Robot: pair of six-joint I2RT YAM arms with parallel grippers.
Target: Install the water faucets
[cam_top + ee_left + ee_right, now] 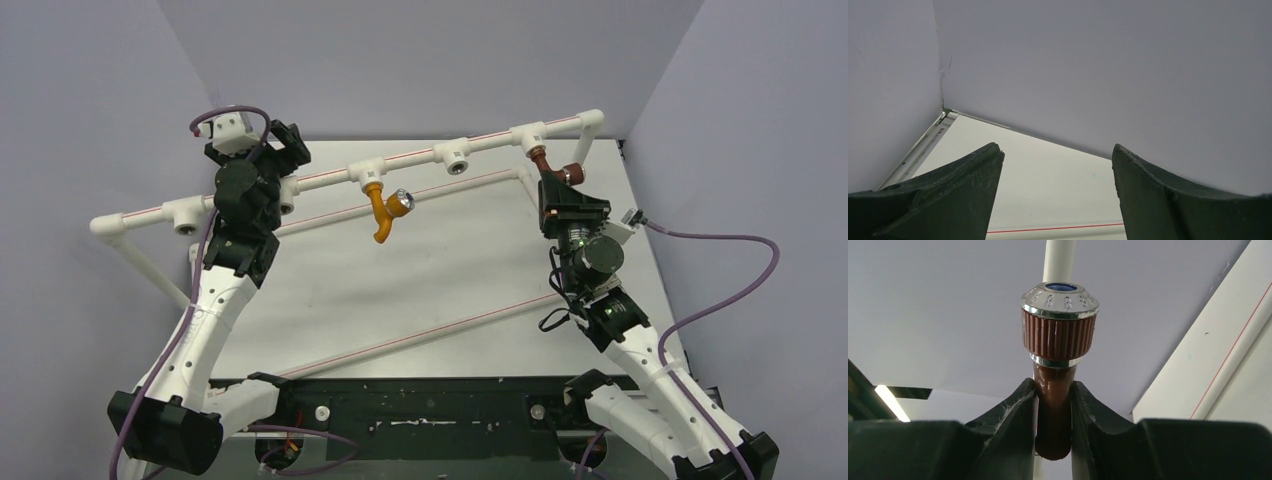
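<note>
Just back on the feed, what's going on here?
The right tool is shut on the dark red-brown faucet, holding it at the right-hand socket of the white pipe rail. The orange-yellow faucet already hangs from a socket further left. The left tool is open and empty, over by the rail's left end.

Your surroundings, item by item. Back wall (420,60): plain pale lavender-grey, matte. Left wall (70,120) and right wall (760,120): same colour, meeting it at the corners. Desk (400,290): white top, black strip (440,398) along the near edge. Lighting: even and soft across the desk.
</note>
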